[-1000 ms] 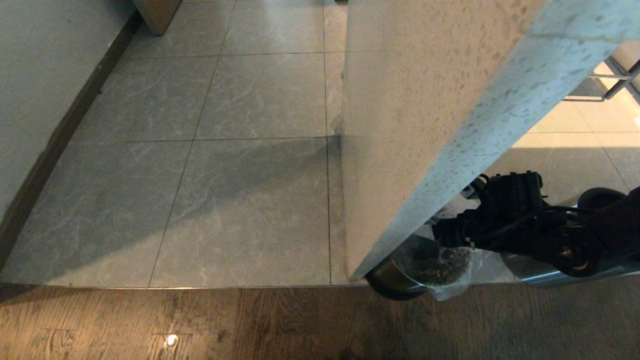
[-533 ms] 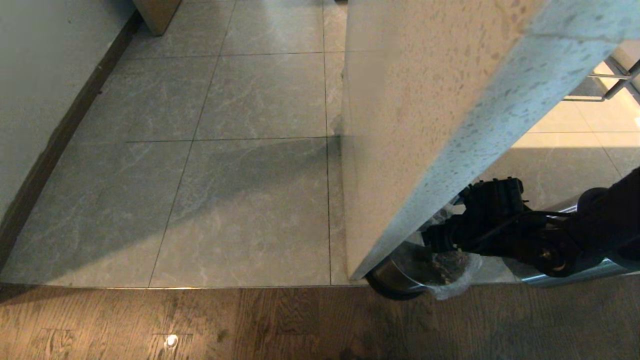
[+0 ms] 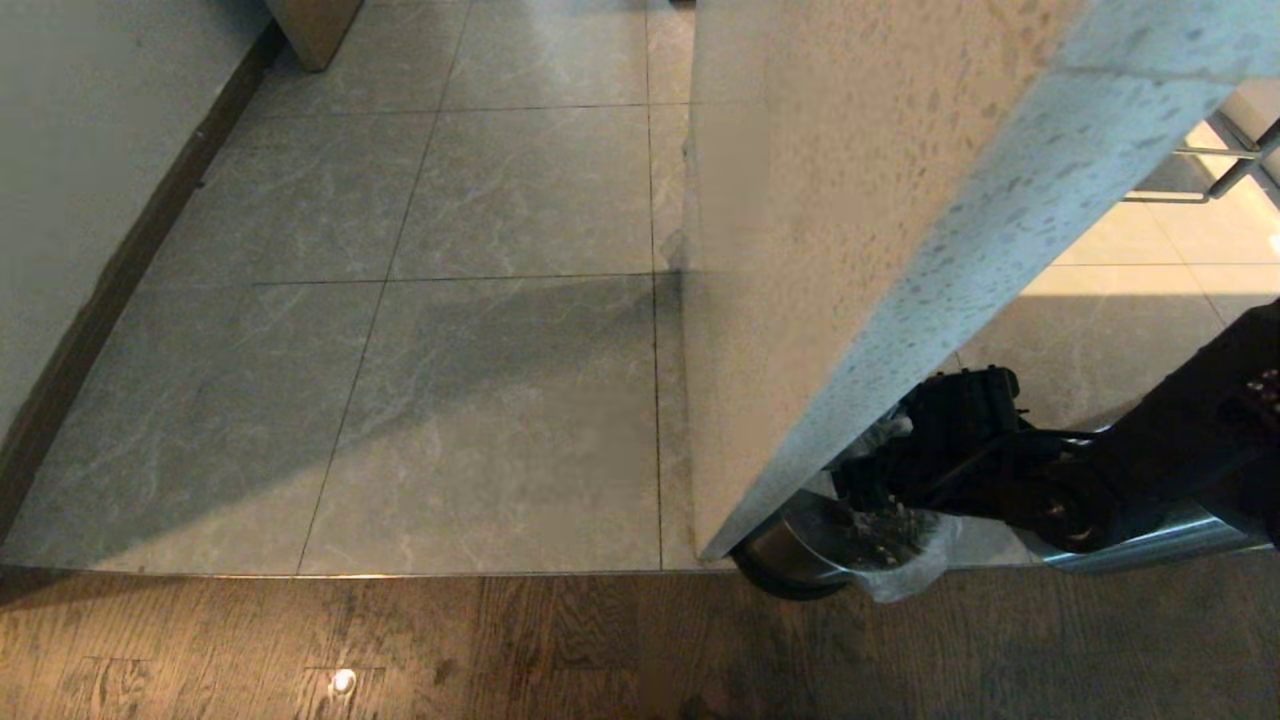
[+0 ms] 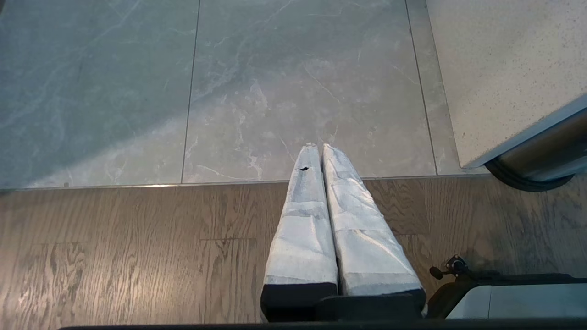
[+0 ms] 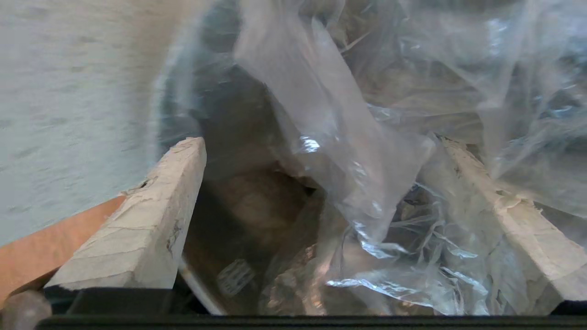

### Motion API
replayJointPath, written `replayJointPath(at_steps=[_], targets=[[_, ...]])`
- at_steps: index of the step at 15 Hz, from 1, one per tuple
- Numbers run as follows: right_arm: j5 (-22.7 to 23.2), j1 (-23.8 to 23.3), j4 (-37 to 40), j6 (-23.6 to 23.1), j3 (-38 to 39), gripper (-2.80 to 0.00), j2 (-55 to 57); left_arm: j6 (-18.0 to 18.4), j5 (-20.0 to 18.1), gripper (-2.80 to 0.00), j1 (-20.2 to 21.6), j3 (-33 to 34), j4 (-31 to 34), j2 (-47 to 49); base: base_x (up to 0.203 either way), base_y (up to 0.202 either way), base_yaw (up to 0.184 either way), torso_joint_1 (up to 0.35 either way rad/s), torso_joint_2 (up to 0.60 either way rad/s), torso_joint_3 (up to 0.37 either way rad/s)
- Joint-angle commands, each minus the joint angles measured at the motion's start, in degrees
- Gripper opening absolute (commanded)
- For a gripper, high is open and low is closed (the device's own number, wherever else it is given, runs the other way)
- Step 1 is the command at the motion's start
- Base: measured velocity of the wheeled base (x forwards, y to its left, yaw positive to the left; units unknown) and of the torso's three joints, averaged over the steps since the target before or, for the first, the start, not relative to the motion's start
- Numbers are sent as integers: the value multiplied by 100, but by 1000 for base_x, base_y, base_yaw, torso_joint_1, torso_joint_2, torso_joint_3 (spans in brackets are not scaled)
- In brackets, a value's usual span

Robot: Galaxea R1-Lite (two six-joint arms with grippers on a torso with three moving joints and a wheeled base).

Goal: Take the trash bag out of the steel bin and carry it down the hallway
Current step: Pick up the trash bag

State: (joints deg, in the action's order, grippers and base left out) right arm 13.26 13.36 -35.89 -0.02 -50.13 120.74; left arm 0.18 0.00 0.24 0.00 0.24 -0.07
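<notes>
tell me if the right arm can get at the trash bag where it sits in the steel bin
Probably yes. The right gripper is already at the steel bin's mouth, jaws open, with the trash bag's loose plastic between them. The stone counter overhangs part of the bin.

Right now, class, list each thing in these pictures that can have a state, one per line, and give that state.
trash bag: inside the bin, loose, crumpled, lying between the open fingers, not gripped.
steel bin: upright, partly hidden under the stone counter, bag inside.
right gripper: open, down in the mouth of the bin.
left gripper: shut, empty, over the floor seam.
stone counter: overhangs the bin.
</notes>
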Motion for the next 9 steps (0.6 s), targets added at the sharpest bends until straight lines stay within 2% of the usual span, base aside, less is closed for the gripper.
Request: replayJointPath(at_steps=[1, 5, 9], targets=[[-50, 8, -75, -6, -45, 0, 227, 0, 0, -280, 2, 10, 2, 7, 0, 0, 0, 0, 0, 0], [-323, 39, -267, -25, -360, 0, 588, 0, 0, -280, 2, 9, 2, 7, 0, 0, 0, 0, 0, 0], [-368, 44, -281, -57, -642, 0, 813, 0, 0, -280, 2, 11, 2, 7, 0, 0, 0, 0, 0, 0]])
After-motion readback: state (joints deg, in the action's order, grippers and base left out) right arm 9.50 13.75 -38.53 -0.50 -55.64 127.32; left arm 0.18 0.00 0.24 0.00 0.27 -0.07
